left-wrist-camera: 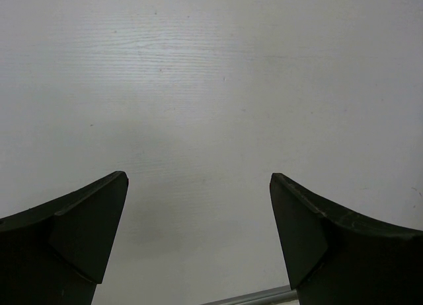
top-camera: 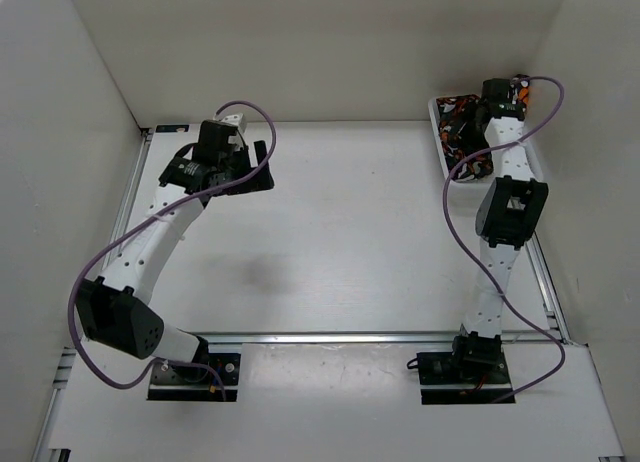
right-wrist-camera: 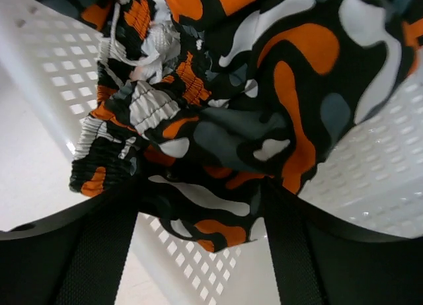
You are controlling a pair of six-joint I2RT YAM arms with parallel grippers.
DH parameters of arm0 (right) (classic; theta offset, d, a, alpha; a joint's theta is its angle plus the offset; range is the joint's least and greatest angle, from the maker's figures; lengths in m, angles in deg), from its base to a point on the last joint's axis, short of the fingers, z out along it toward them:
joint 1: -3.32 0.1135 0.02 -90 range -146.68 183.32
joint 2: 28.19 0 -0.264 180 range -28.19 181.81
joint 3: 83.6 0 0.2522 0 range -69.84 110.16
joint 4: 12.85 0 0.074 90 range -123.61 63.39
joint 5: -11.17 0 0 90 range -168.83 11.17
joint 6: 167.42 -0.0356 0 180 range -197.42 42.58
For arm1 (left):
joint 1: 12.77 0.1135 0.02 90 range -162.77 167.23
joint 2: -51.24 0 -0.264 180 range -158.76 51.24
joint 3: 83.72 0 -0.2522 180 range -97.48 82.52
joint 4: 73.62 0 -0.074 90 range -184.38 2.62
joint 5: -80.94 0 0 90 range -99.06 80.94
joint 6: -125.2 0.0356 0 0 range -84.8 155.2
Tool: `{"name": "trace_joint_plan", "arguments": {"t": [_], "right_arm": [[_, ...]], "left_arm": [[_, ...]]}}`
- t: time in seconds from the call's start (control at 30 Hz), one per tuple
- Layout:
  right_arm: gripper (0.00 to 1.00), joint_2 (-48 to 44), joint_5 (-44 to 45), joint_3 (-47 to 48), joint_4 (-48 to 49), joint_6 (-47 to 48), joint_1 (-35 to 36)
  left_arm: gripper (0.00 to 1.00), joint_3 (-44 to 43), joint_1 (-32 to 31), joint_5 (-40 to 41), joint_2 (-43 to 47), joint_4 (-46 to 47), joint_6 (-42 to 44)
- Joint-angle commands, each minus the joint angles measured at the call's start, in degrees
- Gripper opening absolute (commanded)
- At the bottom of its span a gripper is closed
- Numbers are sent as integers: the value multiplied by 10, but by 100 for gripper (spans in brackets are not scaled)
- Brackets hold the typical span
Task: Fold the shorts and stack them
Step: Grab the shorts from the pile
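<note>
The shorts (right-wrist-camera: 218, 113) lay crumpled in the white basket (right-wrist-camera: 46, 67), which stood at the table's (top-camera: 350, 242) far right corner against the right wall. From above, much of the print (top-camera: 458, 108) showed to the left of the right arm. The cloth was so bunched that no clear long axis could be told. In the wrist view, the gathered elastic waistband (right-wrist-camera: 115, 136) and its white drawstring (right-wrist-camera: 142, 51) sat towards the upper left, and the smoother cloth spread up and to the right.

The right gripper (right-wrist-camera: 201, 212) reached down into the basket with its jaws spread wide. A low fold of the shorts lay between them, and both fingers (right-wrist-camera: 92, 252) were at its edges, not clenched.

The left gripper (left-wrist-camera: 198, 179) hung over bare table at the far left, well apart from the basket. Its fingers (left-wrist-camera: 73, 239) were parted and empty.
</note>
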Motion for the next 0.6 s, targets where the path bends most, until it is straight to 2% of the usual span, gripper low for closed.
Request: {"name": "trace_joint_plan", "arguments": {"t": [0.0,0.07,0.1,0.2,0.33,0.57], "right_arm": [[67,3,-39,30,18,-6,0],[49,3,-39,22,29,-12,0],[26,-5,-39,13,40,-12,0],[0,-30,-31,5,40,-12,0],[0,-91,-24,-6,46,-12,0],[0,-246,-75,-6,59,11,0]], "left_arm": [[100,-33,1,27,-7,-12,10],[100,-33,1,42,-14,-12,10],[100,-39,1,49,-20,-12,4],[100,-39,1,49,-20,-18,-1],[100,-39,1,49,-20,-18,-1],[100,-39,1,38,5,-23,-13]]}}
